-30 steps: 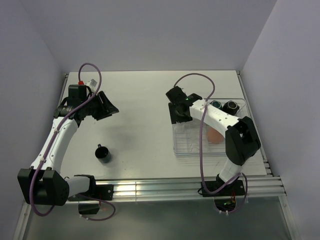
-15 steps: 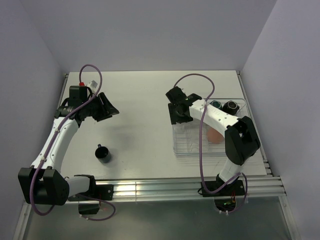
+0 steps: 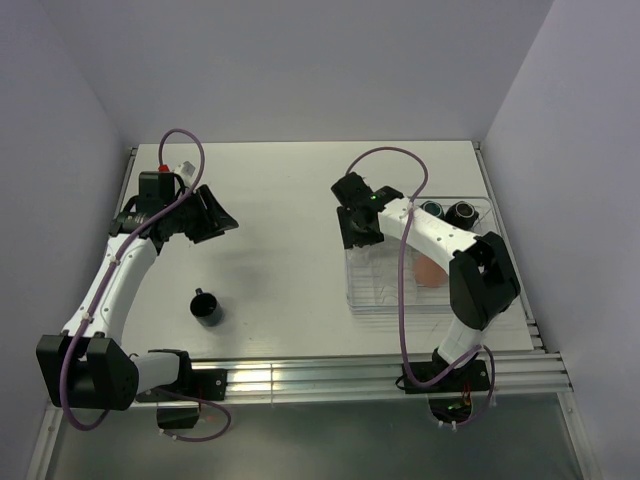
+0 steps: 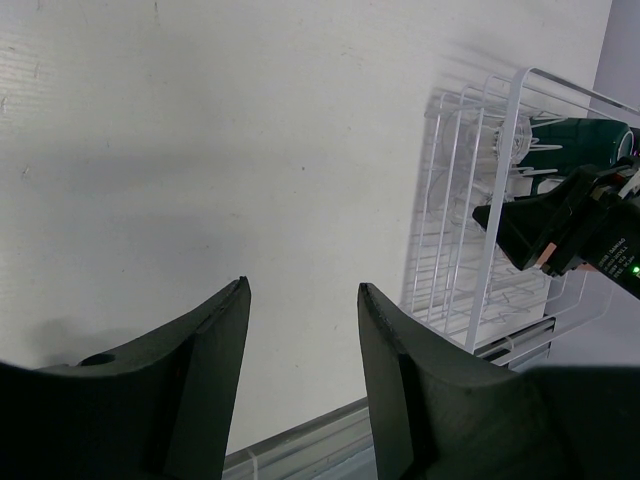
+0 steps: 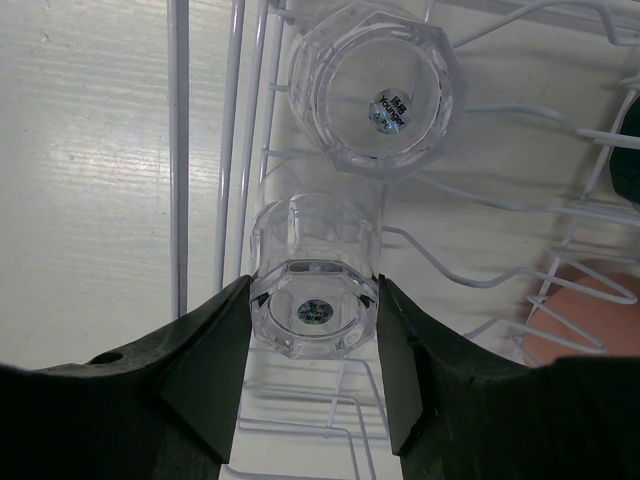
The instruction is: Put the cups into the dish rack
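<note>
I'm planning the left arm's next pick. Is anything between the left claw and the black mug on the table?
Nothing visible. Only bare table lies between the open left claw and the black mug, which stands alone nearer the arm bases; the dish rack sits off to the right.

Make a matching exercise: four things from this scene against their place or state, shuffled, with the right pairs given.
Things:
1. dark mug
2. left gripper
3. right gripper
4. salmon cup

Places or states:
A. shut on a glass tumbler
B. in the dish rack
C. open, holding nothing
D. standing on the table, outside the rack

Pairs: 1-D, 2-C, 3-A, 4-B
</note>
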Available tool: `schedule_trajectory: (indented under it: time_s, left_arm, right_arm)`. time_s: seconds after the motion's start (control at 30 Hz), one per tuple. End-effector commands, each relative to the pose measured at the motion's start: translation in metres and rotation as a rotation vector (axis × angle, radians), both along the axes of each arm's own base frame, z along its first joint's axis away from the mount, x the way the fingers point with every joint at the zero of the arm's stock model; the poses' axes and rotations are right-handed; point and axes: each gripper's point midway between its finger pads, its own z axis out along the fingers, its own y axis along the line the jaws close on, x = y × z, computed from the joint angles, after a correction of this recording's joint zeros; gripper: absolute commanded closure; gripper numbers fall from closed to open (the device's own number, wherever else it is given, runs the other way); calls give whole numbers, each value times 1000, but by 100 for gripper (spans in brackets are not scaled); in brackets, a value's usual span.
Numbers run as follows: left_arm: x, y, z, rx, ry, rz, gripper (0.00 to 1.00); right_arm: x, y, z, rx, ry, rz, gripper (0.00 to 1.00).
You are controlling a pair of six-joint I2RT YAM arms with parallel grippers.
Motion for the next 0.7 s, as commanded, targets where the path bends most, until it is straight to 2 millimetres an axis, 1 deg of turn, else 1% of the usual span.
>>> schedule_trajectory:
  time_s: [0.0,0.13,0.23,0.53,0.67]
  left_arm:
    - [5,-1,2,10,-34,-19,47]
    - [5,-1,3,9,-36,-20,47]
    - [5,-1,2,8,-33,-24,47]
    - [4,-2,-1,8,-26,-30,47]
    - [4,-2,-2,7,-26,-33,47]
  right_arm:
    - [2,6,16,5,-13,34,59]
    - [1,5,25,3,-15,51,60]
    - [-2,3,26,-3,-5,59,60]
    - [-7,1,19,-18,28,79,60]
    - [-7,3,15,-18,36,79,57]
